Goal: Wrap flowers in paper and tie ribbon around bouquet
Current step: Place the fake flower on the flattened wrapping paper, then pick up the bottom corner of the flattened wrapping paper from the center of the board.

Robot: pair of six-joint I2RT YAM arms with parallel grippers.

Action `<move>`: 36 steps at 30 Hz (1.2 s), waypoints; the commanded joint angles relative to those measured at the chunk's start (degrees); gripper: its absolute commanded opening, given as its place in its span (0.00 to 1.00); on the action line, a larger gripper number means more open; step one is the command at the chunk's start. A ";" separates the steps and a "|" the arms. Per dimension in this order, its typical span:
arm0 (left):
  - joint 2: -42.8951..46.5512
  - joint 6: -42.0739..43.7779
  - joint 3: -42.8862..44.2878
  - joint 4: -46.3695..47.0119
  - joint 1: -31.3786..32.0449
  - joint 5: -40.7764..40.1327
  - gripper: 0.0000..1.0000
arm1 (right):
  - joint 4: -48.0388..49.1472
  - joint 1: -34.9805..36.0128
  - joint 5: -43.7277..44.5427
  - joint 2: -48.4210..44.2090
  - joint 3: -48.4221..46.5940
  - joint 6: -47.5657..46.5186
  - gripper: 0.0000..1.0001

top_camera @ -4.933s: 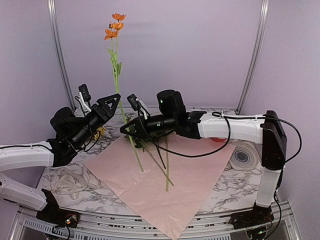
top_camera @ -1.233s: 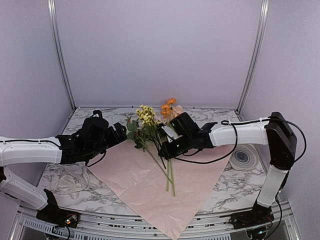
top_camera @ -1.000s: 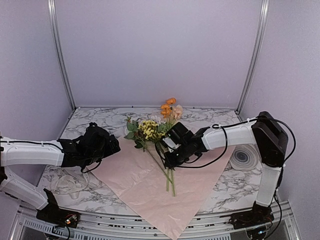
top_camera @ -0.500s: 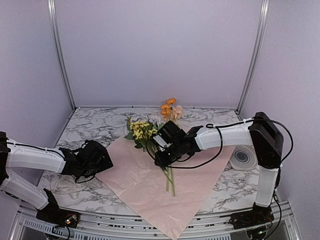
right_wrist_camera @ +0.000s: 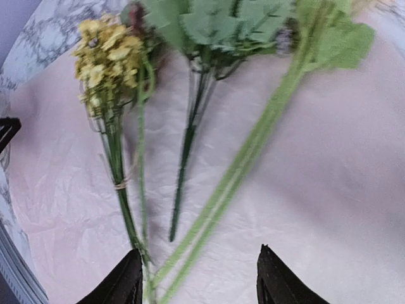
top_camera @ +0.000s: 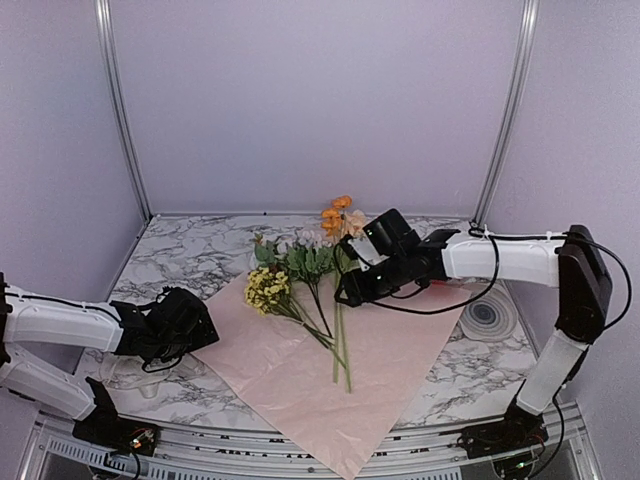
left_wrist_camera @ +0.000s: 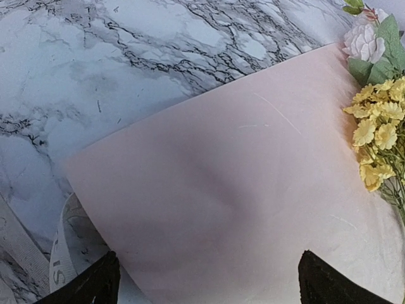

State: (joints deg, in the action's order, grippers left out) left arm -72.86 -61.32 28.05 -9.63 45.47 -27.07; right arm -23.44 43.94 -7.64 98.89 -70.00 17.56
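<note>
The right gripper (right_wrist_camera: 202, 284) is shown with its two dark fingertips set well apart and nothing clamped between them; the jaws are open. It is held low over the green stems (right_wrist_camera: 190, 136), which are seen running between the fingertips and lying loose on the sheet below. The left gripper (left_wrist_camera: 209, 288) is also spread wide open, with nothing held, and is poised over the left corner of the paper (left_wrist_camera: 221, 190). Just left of that corner, a cream ribbon (left_wrist_camera: 63, 247) with small dark lettering is seen on the marble table (top_camera: 200, 260), its end tucked under the sheet's edge. From above, the flowers (top_camera: 300, 280) are seen laid across the far part of the pink sheet, heads toward the far side and stems fanned toward the near side. A yellow cluster (top_camera: 262, 290) is placed at the left of the bunch, and orange blooms (top_camera: 335, 215) are set at the far end, past the sheet's far edge. A white bloom (left_wrist_camera: 364, 41) is seen beside the green leaves. The sheet is spread flat like a diamond, one corner hanging over the near table edge. A pale roll (top_camera: 487, 315) is seen on the table at the right, just beside the sheet's right corner.
</note>
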 commanded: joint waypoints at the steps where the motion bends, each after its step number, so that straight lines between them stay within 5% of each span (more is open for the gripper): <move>1: -1.47 1.98 -0.37 0.06 -0.73 -1.23 0.99 | 0.86 -7.33 0.75 -1.59 6.33 1.06 0.58; 10: -10.02 9.39 3.09 4.54 -5.72 2.71 0.87 | 4.58 -11.95 2.37 4.30 9.98 -0.16 0.55; 18: -14.67 11.73 5.13 7.35 -9.40 0.16 0.25 | 8.03 -11.95 -1.86 12.26 5.49 1.94 0.54; 24: -17.43 17.06 9.32 6.17 -13.99 -2.29 0.00 | 6.85 -11.94 -2.44 15.04 -0.29 1.49 0.54; 29: -17.82 20.20 12.15 4.16 -15.43 -5.33 0.01 | 4.29 -11.05 -2.02 10.48 -1.20 -2.34 0.53; 30: -17.54 20.65 12.52 3.95 -15.37 -5.15 0.09 | 3.59 -10.55 -1.96 8.94 -0.94 -4.07 0.53; 31: -17.30 21.16 12.81 3.92 -15.42 -4.51 0.22 | 2.78 -9.63 -1.36 6.49 -0.75 -6.12 0.53; 34: -15.32 21.96 13.47 2.39 -15.20 -3.23 0.82 | -1.12 -5.29 2.71 1.82 -0.43 -12.43 0.55; 36: -12.79 21.45 13.27 0.86 -14.45 -4.14 0.95 | -5.01 -1.32 5.28 0.15 -0.84 -14.48 0.59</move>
State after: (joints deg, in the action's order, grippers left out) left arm -89.95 -41.12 40.25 -4.12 30.30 -30.22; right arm -21.67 35.83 -6.87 105.19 -69.45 10.76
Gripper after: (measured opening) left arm 0.725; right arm 0.560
